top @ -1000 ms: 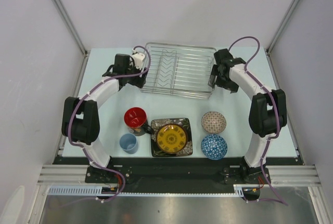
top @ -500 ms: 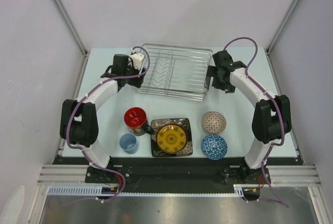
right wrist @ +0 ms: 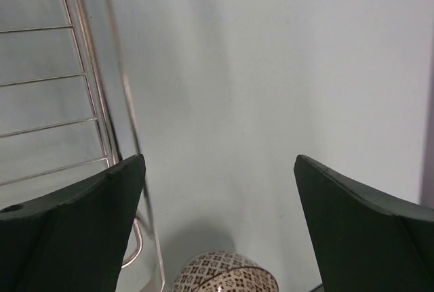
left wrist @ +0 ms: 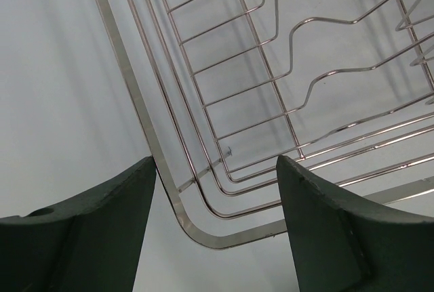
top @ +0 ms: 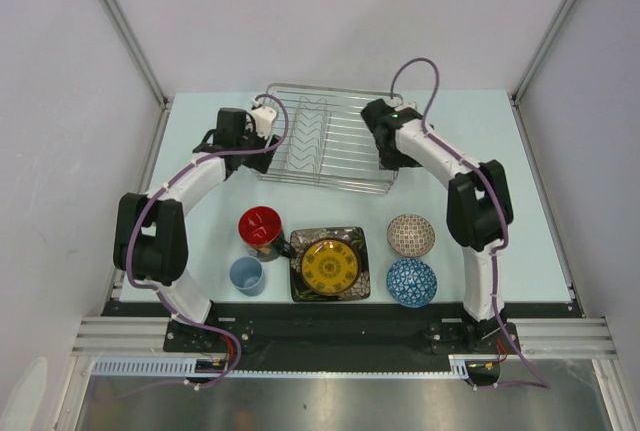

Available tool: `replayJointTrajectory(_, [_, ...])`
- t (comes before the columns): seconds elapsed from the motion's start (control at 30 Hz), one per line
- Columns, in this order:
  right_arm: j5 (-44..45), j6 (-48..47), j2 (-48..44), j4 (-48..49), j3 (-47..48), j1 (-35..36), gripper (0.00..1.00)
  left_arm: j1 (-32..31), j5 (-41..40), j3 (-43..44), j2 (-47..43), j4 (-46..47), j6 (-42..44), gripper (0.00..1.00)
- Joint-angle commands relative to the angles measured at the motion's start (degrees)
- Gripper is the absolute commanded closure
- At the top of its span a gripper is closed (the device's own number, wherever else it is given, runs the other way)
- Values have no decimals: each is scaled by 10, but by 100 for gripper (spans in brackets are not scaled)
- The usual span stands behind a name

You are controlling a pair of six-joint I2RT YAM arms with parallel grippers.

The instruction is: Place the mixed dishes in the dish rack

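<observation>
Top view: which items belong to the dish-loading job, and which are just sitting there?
Job: dish rack, red mug, light-blue cup, dark square plate, yellow plate resting on it, pinkish bowl, blue bowl.

Not the job: table, frame post; both are fixtures of the cell.

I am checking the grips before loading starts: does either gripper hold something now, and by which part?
Nothing is held. The left gripper stands open over a corner of the dish rack; the right gripper is open beside its rim.
</observation>
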Motion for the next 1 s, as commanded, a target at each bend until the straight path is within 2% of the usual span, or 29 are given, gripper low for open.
replayJointTrajectory(0.0, [116, 3, 33, -62, 93, 63, 0, -8, 24, -5, -20, -5, 13, 24])
replayJointTrajectory(0.13, [131, -8, 33, -79, 106, 74, 0, -8, 22, -5, -23, -6, 18, 24])
replayJointTrajectory(0.33, [77, -26, -4, -57, 112, 102, 0, -8, 23, 1, -20, -10, 13, 25])
replayJointTrajectory(0.47, [-15, -34, -27, 0, 115, 61, 0, -8, 25, -1, -25, -15, 14, 25])
replayJointTrajectory(0.63, [-133, -25, -7, 53, 173, -43, 0, -8, 23, -14, -43, -26, 18, 26])
replayJointTrajectory(0.97, [-279, -20, 110, 108, 267, -93, 0, -20, 30, -55, -81, -43, 22, 26])
